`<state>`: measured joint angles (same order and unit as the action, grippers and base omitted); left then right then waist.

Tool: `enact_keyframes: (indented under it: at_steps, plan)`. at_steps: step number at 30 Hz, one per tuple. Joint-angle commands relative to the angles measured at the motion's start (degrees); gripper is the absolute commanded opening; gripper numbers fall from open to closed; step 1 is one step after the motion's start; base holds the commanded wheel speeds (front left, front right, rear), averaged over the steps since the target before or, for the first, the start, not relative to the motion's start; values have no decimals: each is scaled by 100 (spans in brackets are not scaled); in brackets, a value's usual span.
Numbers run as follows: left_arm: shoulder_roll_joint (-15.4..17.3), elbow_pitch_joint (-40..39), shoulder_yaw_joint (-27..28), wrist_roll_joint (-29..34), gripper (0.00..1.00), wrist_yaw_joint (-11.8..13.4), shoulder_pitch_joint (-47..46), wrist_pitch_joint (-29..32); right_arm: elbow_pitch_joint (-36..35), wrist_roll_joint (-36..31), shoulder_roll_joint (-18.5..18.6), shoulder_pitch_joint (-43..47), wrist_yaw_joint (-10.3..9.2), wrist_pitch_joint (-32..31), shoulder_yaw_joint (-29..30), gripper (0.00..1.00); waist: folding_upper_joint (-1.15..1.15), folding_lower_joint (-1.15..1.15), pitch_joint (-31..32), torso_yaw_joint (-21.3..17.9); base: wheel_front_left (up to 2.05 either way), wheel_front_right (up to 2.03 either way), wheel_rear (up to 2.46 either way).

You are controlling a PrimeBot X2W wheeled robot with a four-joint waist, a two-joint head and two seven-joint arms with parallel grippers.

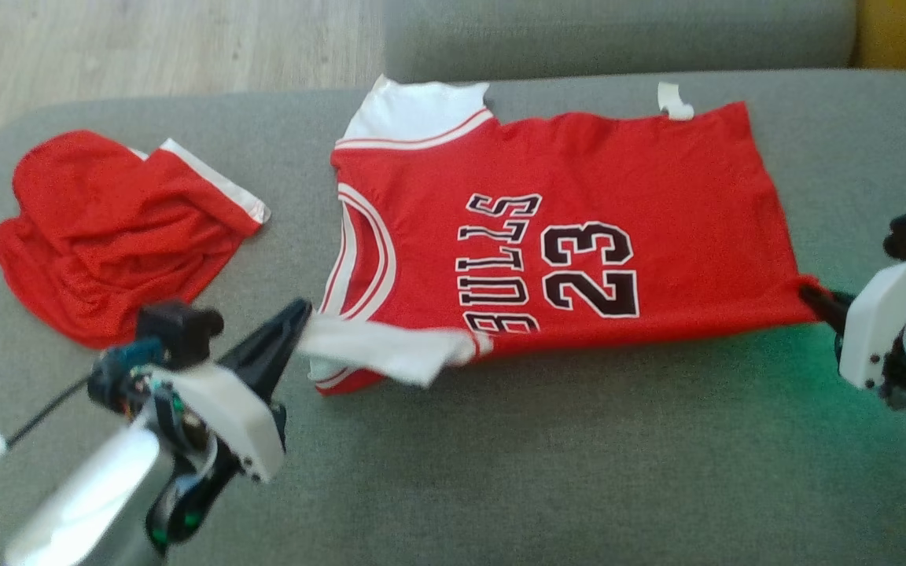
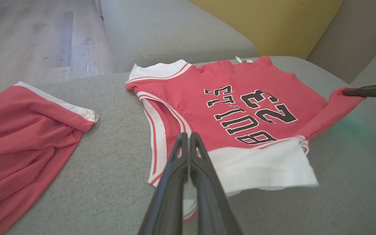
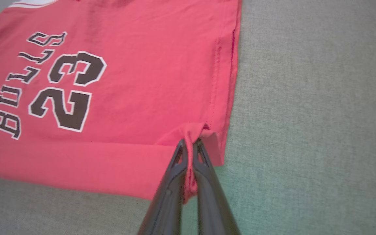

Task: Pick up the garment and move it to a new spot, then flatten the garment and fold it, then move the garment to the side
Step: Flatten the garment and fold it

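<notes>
Lengthwise, the red jersey (image 1: 547, 236) lies flat on the grey cushion (image 1: 579, 472) with its long axis running across the robot's front, collar end to the left and hem to the right. Both grippers are pinched fully together on its near edge, one arm at each end: the left gripper (image 1: 303, 312) on the white shoulder panel (image 1: 390, 350), the right gripper (image 1: 813, 297) on the near hem corner (image 3: 216, 148). Since the rest of the cloth spreads away from both sets of fingers, the fold probably calls for carrying that near edge up and over towards the far edge, keeping it parallel to the long axis.
</notes>
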<state>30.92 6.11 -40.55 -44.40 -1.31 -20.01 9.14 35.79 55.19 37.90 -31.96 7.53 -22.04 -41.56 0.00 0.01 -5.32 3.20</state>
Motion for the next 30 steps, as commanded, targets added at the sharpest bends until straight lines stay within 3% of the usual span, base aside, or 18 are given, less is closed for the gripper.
enact_keyframes:
  at_steps: [1,12,21,22,23,26,30]
  plan:
    - [112,-59,290,43,0,-41,-467,39,-40,-77,107,-173,-4,-27,80,0,0,-1,-145,12,0,0,0]
    - [-360,1176,74,123,0,-372,-1720,388,489,-448,-246,-680,-4,-177,367,0,0,-1,-653,26,0,0,0]
    - [-593,2162,-256,562,0,-522,-2632,214,697,-645,-488,-966,-4,54,469,0,0,-1,-940,-32,0,0,0]
    - [-626,2282,-282,607,26,-524,-2717,194,715,-734,-490,-1021,-4,205,485,61,0,-1,-960,-33,0,0,0]
    - [-663,2415,-309,655,97,-521,-2794,183,760,-772,-522,-1056,-4,319,520,100,0,-1,-975,-34,0,0,0]
    - [-776,2763,-441,777,100,-524,-2974,199,925,-850,-622,-1149,-4,530,579,100,0,-1,-980,-36,0,0,0]
    - [-950,3087,-332,949,100,-250,-3165,-424,1160,-1040,-729,-1283,-4,1164,734,100,0,-1,-899,-5,0,0,0]
